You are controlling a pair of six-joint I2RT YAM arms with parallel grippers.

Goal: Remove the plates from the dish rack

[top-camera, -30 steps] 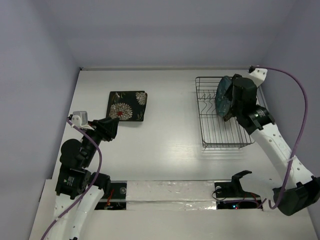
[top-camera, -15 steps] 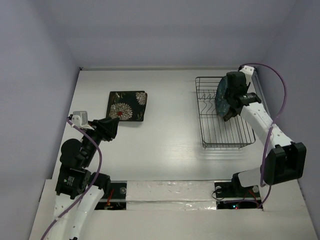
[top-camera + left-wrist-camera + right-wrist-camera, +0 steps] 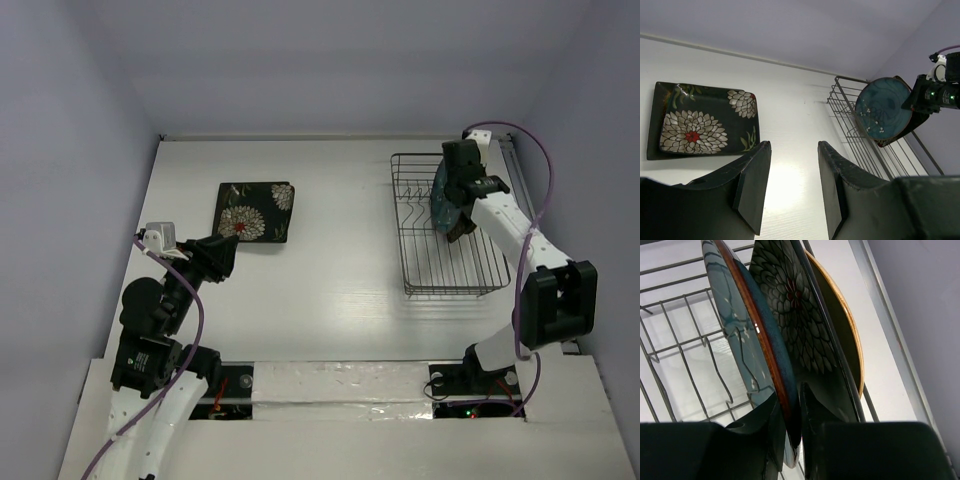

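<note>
**Five plates: three in the rack, two on the desk**

There are five plates, one rack and two hands. Two square plates lie stacked flat on the desk [image 3: 330, 280], left of middle, flowered back up. The other three stand on edge, close together, at the far right of the rack [image 3: 450, 292]: a teal plate [image 3: 740, 330], a third square plate [image 3: 790, 315] with its flowered back showing, and an orange-edged plate [image 3: 840, 335] on the right.

The right hand [image 3: 790, 395] is at the teal plate's edge. One finger sits on each face and the rim is pinched between them. The third square plate is just beside that hand.

The left hand [image 3: 790, 185] hangs spread and empty. It is near the flat square plates and well apart from the rack.
</note>
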